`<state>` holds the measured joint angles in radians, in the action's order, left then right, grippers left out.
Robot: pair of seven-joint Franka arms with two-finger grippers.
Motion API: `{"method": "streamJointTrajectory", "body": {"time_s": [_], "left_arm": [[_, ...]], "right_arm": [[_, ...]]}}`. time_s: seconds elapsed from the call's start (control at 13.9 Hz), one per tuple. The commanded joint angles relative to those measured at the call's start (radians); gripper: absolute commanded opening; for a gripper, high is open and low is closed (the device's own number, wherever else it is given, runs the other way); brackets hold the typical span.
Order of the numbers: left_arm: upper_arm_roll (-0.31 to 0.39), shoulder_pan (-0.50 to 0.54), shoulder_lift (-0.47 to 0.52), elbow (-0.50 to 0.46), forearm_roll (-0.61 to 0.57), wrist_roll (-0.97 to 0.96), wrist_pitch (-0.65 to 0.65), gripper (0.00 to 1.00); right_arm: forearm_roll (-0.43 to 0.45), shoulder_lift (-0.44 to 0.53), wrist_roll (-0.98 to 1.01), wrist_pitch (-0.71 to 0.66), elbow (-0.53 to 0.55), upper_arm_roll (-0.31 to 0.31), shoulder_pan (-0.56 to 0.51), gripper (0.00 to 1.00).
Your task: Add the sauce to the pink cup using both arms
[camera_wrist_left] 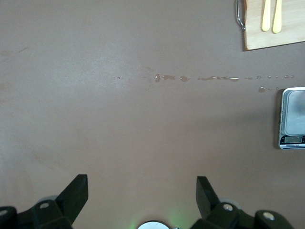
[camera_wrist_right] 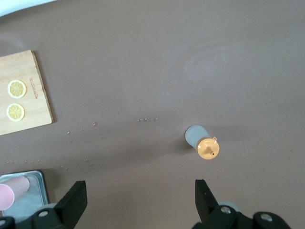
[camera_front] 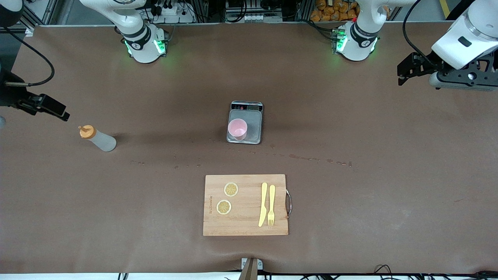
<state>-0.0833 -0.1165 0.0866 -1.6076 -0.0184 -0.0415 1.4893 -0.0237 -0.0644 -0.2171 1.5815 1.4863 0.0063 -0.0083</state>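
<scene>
The table carries one sauce bottle (camera_front: pixel 97 139), one pink cup (camera_front: pixel 237 129), one grey scale (camera_front: pixel 253 130), one wooden cutting board (camera_front: pixel 245 223), two lemon slices (camera_front: pixel 231 189), one yellow knife (camera_front: pixel 263 204) and one yellow fork (camera_front: pixel 271 205).

Open left gripper (camera_wrist_left: pixel 142 191) at bottom; spill drops (camera_wrist_left: pixel 217 78) mid-frame; scale (camera_wrist_left: pixel 291 118) right edge; cutting board (camera_wrist_left: pixel 274 39) upper right.

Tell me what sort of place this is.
Probably a robotics lab set up as a mock kitchen bench: two bench-mounted arms at a brown-covered table, a pink cup on a scale, and a cutting board with lemon slices.
</scene>
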Motion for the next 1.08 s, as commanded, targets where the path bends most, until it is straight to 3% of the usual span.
{"method": "streamJointTrajectory", "body": {"time_s": [0.0,1.01], "left_arm": [[-0.001,0.006,-0.002,0.017,0.015,-0.005,-0.02,1.0],[0.007,0.009,-0.001,0.015,0.015,-0.006,-0.02,1.0]], "right_arm": [[0.016,0.008,0.013,0.02,-0.02,0.014,-0.018,1.0],[0.044,0.015,0.229,0.011,-0.029,-0.011,-0.027,1.0]]}}
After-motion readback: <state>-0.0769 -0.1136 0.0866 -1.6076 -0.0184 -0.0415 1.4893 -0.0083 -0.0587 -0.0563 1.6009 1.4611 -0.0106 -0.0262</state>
